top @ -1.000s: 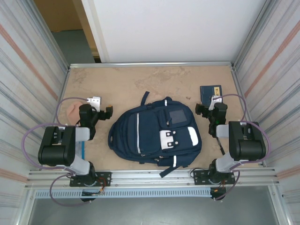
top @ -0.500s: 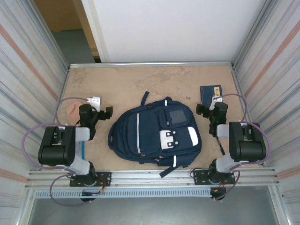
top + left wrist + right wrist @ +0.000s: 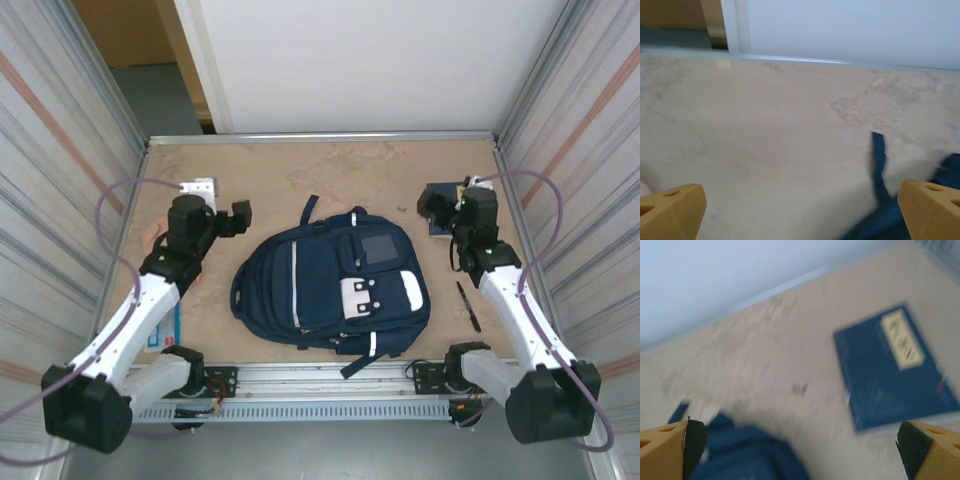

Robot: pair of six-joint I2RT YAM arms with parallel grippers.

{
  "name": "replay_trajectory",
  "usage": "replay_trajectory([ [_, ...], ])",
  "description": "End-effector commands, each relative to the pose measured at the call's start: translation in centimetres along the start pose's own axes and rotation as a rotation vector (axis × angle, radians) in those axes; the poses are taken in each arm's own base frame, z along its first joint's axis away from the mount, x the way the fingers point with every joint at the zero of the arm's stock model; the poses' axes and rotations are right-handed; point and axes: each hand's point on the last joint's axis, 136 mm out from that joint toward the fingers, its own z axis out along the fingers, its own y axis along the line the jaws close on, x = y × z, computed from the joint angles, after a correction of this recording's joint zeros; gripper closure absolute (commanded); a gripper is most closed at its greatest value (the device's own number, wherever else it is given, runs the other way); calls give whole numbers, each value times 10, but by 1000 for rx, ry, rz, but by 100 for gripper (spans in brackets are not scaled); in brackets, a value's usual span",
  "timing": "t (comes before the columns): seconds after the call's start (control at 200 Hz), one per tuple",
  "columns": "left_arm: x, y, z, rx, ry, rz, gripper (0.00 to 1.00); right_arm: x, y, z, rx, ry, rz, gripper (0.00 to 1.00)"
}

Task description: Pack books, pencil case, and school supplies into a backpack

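Left gripper (image 3: 222, 200): jaws spread wide, holding nothing; it hangs over bare table (image 3: 270, 170) left of the backpack's far end. In the left wrist view its orange fingertips (image 3: 672, 210) stand well apart at the bottom corners.
Right gripper (image 3: 450, 192): jaws wide apart, nothing between them; it hangs over the book at the far right. In the right wrist view the dark-padded fingertips (image 3: 917, 447) sit at the bottom corners.
Backpack (image 3: 330, 290): lies flat at the middle of the table, front face up, carry loop (image 3: 310, 210) pointing far; what is inside cannot be seen.
Backpack markings: white stripes, white buckle patches (image 3: 360, 293) and a dark square front patch (image 3: 377, 247); no writing can be read on them.
Book (image 3: 890, 365): navy, flat on the table to the right of the backpack, apart from it, mostly under the right gripper in the top view.
Book label (image 3: 902, 340): pale gold strip with dark marks, too blurred to read.
Pen (image 3: 469, 305): thin dark stick on the table, near right, beside the backpack.
Blue oblong (image 3: 170, 325): flat on the table, near left, partly under the left arm.
Peach lump (image 3: 155, 238): at the left edge, partly hidden by the left arm.
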Motion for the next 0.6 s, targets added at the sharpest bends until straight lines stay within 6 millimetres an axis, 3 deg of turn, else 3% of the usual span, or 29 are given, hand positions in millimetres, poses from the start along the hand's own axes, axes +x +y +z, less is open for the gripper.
replay_trajectory([
  [0.0,91,-5,-25,77,387,-285,1,95,-16,-34,88,361,30,1],
  [0.18,132,-58,-52,310,543,-293,1,157,-31,-79,131,553,56,10],
  [0.296,160,-77,-58,321,660,-202,1,153,-26,-105,196,490,73,6],
  [0.366,168,-87,-58,332,710,-152,1,157,-32,-110,270,472,189,3],
  [0.466,173,-100,-53,357,733,-68,1,185,-41,-114,388,539,436,2],
  [0.596,185,-99,-43,314,788,-42,1,209,-26,-103,367,613,538,0],
])
